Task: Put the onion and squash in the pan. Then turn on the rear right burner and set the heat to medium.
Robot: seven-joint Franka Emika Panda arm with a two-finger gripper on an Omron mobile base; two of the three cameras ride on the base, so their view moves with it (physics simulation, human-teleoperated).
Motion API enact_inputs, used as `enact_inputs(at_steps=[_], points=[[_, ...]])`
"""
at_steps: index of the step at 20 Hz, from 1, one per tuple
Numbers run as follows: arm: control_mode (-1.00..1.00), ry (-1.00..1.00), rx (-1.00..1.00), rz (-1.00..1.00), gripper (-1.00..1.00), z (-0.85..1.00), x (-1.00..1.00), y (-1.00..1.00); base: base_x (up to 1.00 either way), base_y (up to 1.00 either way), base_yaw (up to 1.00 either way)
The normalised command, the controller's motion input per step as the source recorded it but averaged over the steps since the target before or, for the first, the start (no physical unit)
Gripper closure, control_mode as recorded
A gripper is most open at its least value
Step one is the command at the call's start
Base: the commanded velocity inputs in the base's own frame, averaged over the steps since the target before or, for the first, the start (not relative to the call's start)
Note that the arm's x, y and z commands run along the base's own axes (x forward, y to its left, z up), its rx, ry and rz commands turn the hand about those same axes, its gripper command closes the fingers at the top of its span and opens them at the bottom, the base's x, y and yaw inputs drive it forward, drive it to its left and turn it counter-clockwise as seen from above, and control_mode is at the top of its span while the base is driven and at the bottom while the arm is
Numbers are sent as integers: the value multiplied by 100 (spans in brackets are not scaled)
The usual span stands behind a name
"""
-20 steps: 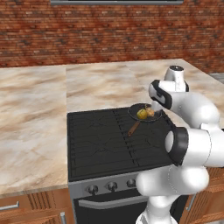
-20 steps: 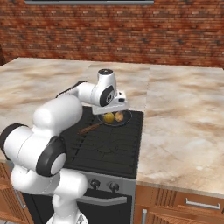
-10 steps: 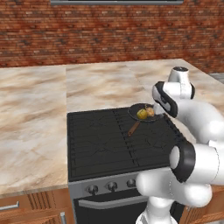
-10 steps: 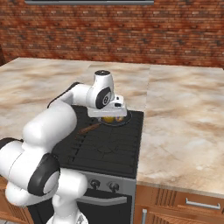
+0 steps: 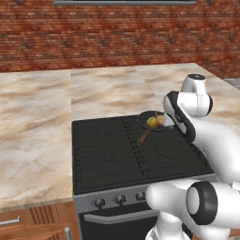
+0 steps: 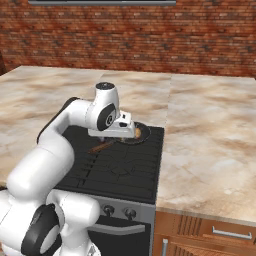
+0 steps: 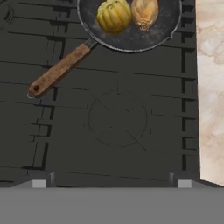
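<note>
The pan (image 7: 131, 37), a dark skillet with a brown wooden handle (image 7: 59, 70), stands on the rear right burner (image 7: 188, 26) of the black cooktop. Inside it the yellow squash (image 7: 113, 15) lies beside the tan onion (image 7: 145, 11), the two touching. My gripper (image 7: 111, 183) hangs open above the front right burner (image 7: 117, 119), nearer the stove's front than the pan, with nothing between its fingers. From the left base the pan (image 5: 151, 123) shows the squash (image 5: 152, 122), while my arm hides part of the onion. From the right base my hand covers much of the pan (image 6: 141, 134).
Stove knobs (image 5: 120, 198) line the front panel below the cooktop. Marble counter (image 5: 37, 122) runs left of the stove and more counter (image 6: 210, 150) lies right of it. A brick wall (image 5: 93, 37) stands behind.
My hand has drawn back a little from over the pan toward the stove's front, and the elbow has swung. The jaws stayed open. Pan, squash and onion have not moved.
</note>
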Motion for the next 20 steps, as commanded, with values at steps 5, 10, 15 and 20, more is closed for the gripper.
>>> enact_inputs(at_steps=[5, 10, 15, 20], points=[[-100, -4, 3, 0, -100, 20, -44, 46, 0, 0, 0], [-100, -3, 1, 0, -100, 1, -37, 22, 0, 0, 0], [-100, 0, 0, 0, -100, 0, 0, 0, 0, 0, 0], [-100, 0, 0, 0, -100, 0, 0, 0, 0, 0, 0]])
